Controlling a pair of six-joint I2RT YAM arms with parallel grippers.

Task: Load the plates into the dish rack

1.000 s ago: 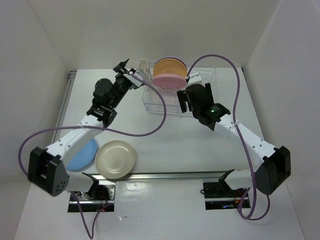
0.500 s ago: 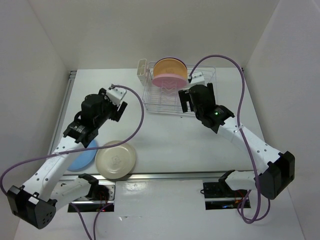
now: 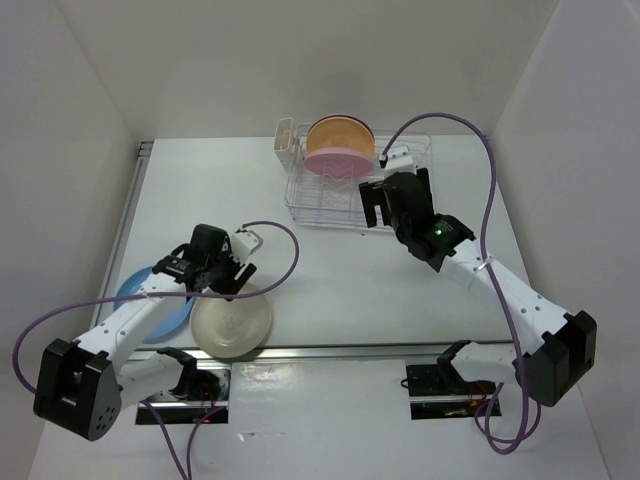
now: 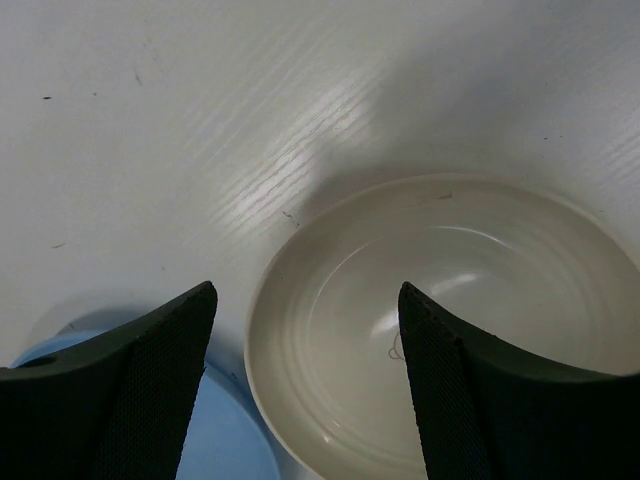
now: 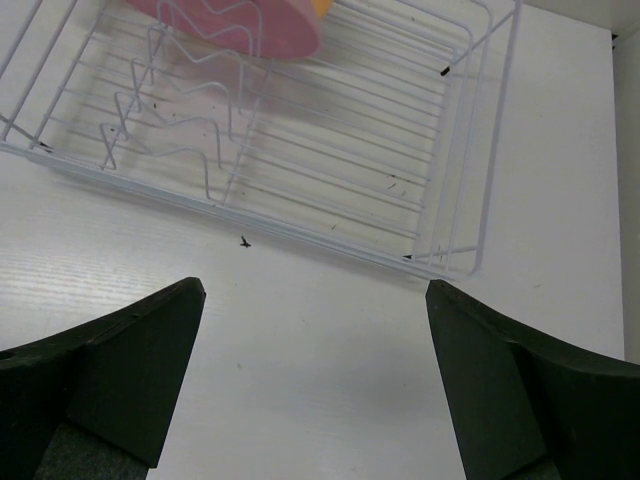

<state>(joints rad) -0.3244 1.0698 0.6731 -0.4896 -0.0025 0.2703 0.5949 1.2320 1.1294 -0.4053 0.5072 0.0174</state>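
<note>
Both jaws wide, left arm (image 3: 140, 315) low over cream plate (image 4: 450, 320)

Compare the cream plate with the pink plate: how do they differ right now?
The cream plate lies flat on the table; the pink plate stands on edge in the dish rack. The cream plate is under the open left gripper; the pink plate has no gripper on it. Both are round.

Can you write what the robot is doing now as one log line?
left claw: open over cream plate | right claw: open near dish rack | racked: pink plate, yellow-orange plate | unracked: cream plate, blue plate
</note>
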